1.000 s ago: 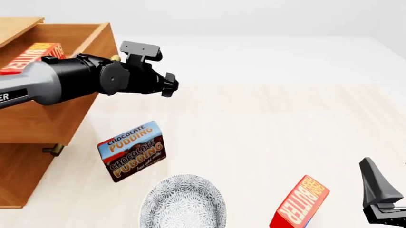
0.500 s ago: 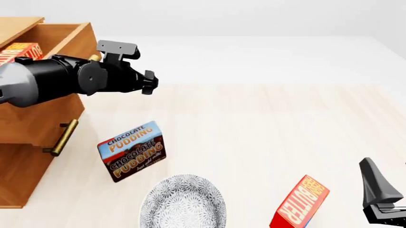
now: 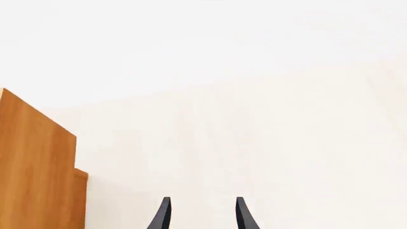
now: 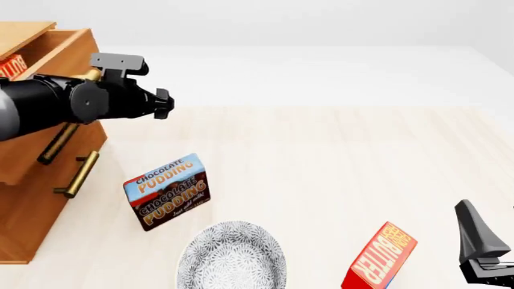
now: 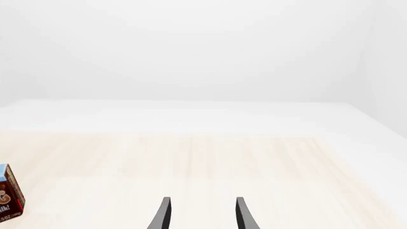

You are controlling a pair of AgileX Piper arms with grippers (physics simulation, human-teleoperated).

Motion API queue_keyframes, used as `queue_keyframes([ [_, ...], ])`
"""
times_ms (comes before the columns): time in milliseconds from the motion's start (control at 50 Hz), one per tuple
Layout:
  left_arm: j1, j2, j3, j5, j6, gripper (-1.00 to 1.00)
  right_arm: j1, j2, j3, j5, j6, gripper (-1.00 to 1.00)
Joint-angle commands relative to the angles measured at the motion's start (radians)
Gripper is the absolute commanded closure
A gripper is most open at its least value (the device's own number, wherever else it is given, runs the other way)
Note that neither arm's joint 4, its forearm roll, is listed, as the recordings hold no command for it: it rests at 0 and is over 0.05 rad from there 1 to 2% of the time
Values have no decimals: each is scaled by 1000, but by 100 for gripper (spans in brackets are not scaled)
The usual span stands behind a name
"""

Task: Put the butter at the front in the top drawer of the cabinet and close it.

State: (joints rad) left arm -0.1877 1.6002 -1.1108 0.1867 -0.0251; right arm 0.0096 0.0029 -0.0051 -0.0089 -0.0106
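Front view shows butter inside the drawer, which stands partly open; left gripper, empty and released, pushes it shut

A simulated test scene rather than a lived-in room: a pale wood-grain desk runs off into blank white surroundings with no walls or furnishings. On it sit a honey-brown cabinet with brass handles, a Chocolate Pudding box, a patterned grey plate and a butter carton, all cleanly rendered and flatly lit.
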Motion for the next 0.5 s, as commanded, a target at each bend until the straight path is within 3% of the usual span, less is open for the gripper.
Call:
queue_keyframes([
  [20,54,-32,34,-11,-1,-100,-1,-1,1,0,0,-100],
  [500,150,-120,84,-12,13,-100,-1,-1,1,0,1,-100],
])
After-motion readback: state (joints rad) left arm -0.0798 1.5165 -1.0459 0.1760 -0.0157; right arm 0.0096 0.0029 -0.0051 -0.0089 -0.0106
